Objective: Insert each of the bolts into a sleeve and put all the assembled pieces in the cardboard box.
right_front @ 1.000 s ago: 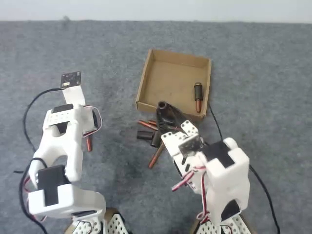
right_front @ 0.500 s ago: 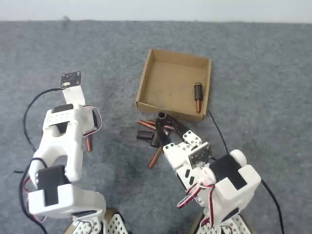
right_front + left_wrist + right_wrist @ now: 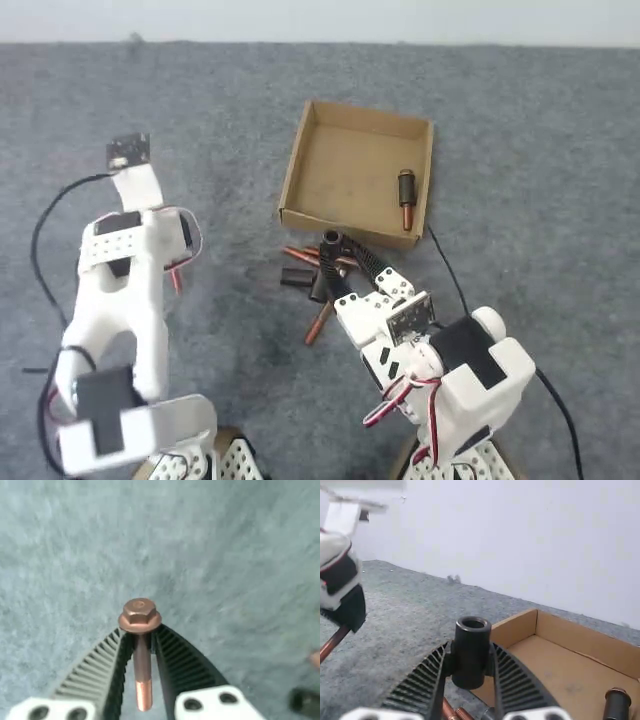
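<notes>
Left gripper [image 3: 141, 632] pinches a bolt [image 3: 140, 616], right gripper [image 3: 470, 650] clamps a sleeve [image 3: 471, 630] open-end up, well apart; bolt needs to travel toward the right arm, I'd guess.

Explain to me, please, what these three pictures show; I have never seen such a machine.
These are two white robot arms on a grey carpeted table. One picture looks down from above; the other two come from a camera on each arm's wrist. The left arm has its jaws shut on a copper-coloured hex-head bolt; the right arm has its jaws shut on a black tube-shaped sleeve. More loose bolts lie beside the brown cardboard box, which holds one assembled piece.
</notes>
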You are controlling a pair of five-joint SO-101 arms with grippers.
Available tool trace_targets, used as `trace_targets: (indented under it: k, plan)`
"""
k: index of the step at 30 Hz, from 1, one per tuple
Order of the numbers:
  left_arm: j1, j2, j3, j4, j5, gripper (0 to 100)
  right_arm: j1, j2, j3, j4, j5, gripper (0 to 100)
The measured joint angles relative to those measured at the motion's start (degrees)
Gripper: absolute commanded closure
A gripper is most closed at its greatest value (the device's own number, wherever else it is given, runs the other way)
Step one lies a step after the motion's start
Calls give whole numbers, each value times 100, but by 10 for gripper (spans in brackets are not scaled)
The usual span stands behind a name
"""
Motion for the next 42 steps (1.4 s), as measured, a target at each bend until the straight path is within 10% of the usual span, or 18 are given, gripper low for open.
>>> trace_targets:
  k: [21,42]
  plan:
    - [1899,-2426,2286,-4519,448,989,0,0,0,0,0,993]
    - [4088,-5336,2620,-3112,448,989,0,0,0,0,0,993]
